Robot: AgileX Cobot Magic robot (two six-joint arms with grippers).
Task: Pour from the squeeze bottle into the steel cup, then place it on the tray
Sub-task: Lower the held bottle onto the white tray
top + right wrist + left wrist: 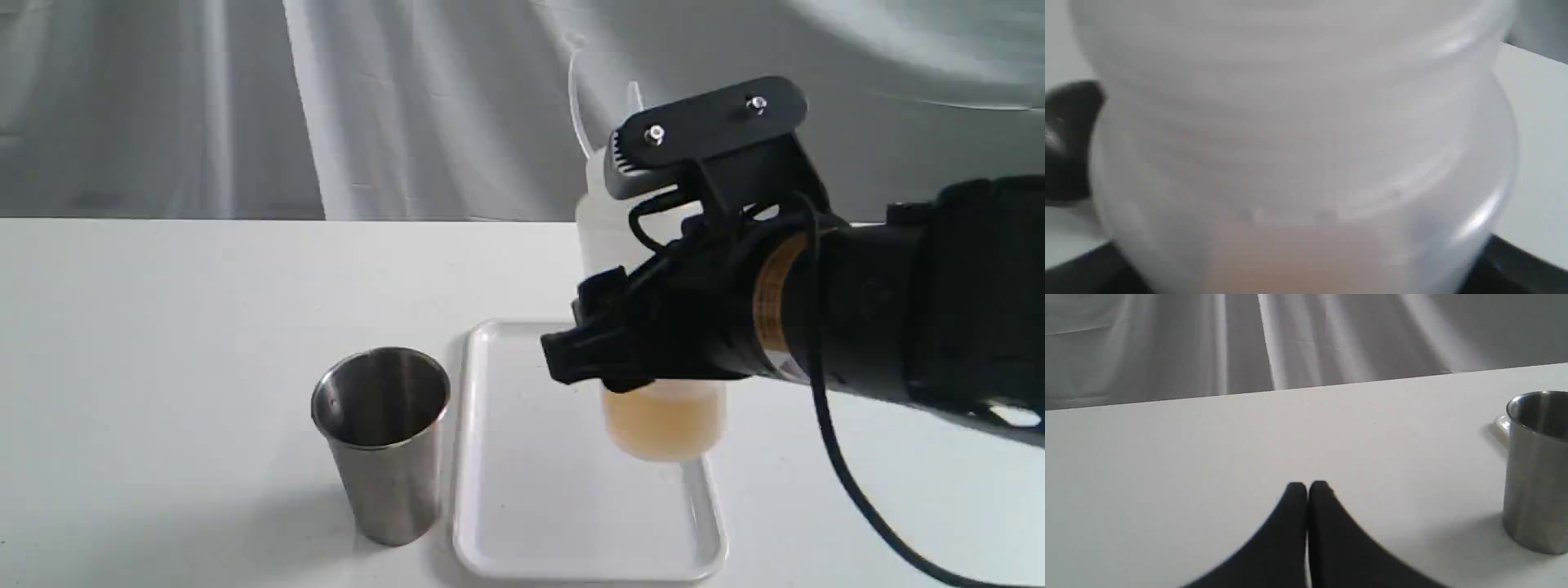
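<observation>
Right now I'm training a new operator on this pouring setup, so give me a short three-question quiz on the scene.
1. True or false: the steel cup stands on the tray.
2. Which gripper is around the squeeze bottle? A) left B) right
3. Fill in: the jaws of the left gripper are ___.
Key: 1 false, it stands on the table beside the tray; 2 B, the right gripper; 3 shut.
</observation>
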